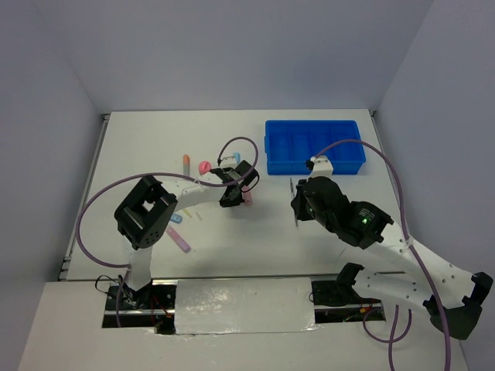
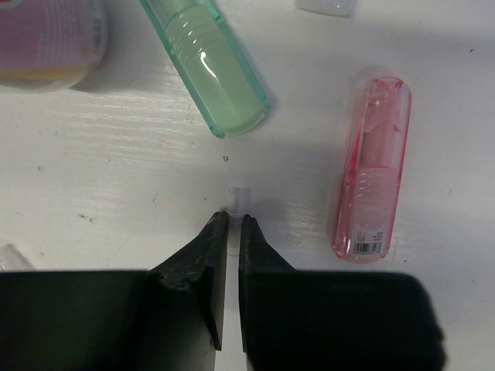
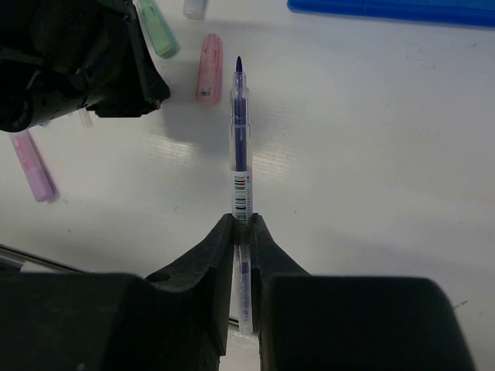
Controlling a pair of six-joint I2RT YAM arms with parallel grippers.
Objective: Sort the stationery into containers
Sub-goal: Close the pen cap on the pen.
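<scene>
The blue divided tray (image 1: 313, 145) stands at the back right; its edge shows in the right wrist view (image 3: 394, 9). My right gripper (image 3: 241, 220) is shut on a slim clear pen with dark blue ink (image 3: 240, 131) and holds it above the table, in front of the tray (image 1: 296, 205). My left gripper (image 2: 234, 216) is low over the table, its jaws nearly together on a small clear piece (image 2: 239, 195). A green highlighter (image 2: 216, 66) and a pink highlighter (image 2: 373, 170) lie just beyond it.
An orange-capped highlighter (image 1: 186, 162), a pink-capped tube (image 1: 205, 166) and a blue highlighter (image 1: 236, 158) lie behind the left gripper (image 1: 232, 195). A purple highlighter (image 1: 179, 239) and a thin yellow stick (image 1: 191, 212) lie to its left. The left arm's cable loops over the table.
</scene>
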